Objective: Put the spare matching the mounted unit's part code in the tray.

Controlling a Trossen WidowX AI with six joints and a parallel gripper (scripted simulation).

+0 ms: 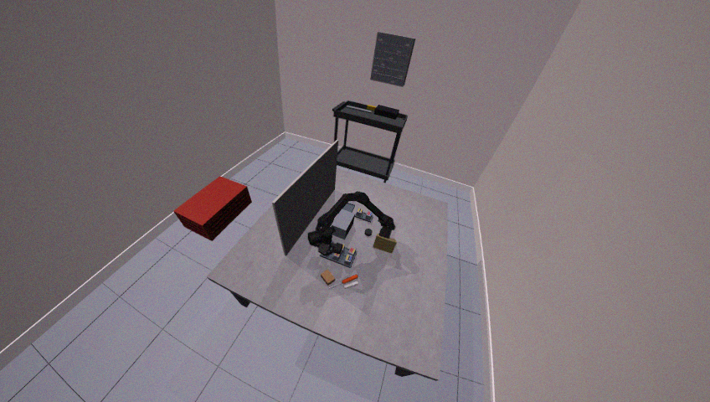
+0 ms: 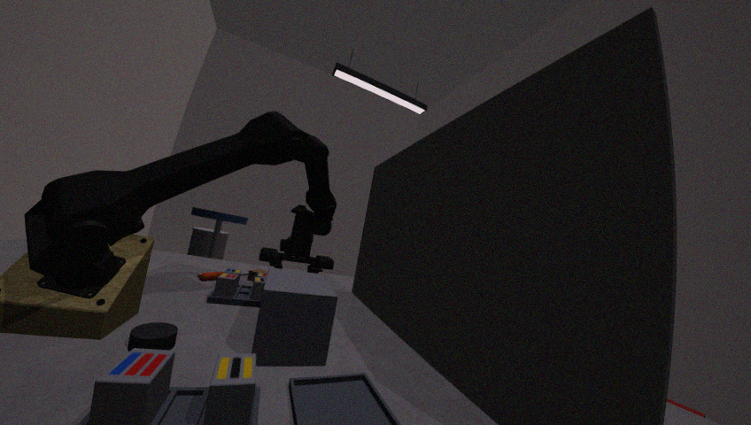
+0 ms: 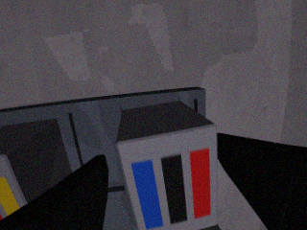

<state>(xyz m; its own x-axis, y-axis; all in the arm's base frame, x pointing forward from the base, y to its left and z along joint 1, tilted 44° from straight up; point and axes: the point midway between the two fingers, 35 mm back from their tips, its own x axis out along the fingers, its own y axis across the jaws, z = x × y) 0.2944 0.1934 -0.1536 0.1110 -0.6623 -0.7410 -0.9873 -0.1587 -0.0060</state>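
Observation:
My gripper (image 3: 160,152) (image 1: 326,244) (image 2: 295,263) is open and low over a grey rack (image 3: 83,115) (image 1: 343,256) of spares. Its dark fingers stand on either side of a spare (image 3: 169,186) with blue, black and red stripes; I cannot tell if they touch it. The mounted unit (image 1: 342,221) (image 2: 295,326) is a plain grey box; its back is not shown. The tray (image 2: 326,379) lies flat in the foreground of the exterior view.
A tall dark panel (image 1: 304,198) (image 2: 527,236) stands close beside the gripper. Two more spares (image 2: 139,363) (image 2: 236,367) sit by the tray. A black puck (image 1: 367,231) (image 2: 152,335), the wooden arm base (image 1: 385,243), an orange tool (image 1: 349,279) and a brown block (image 1: 326,276) are on the table.

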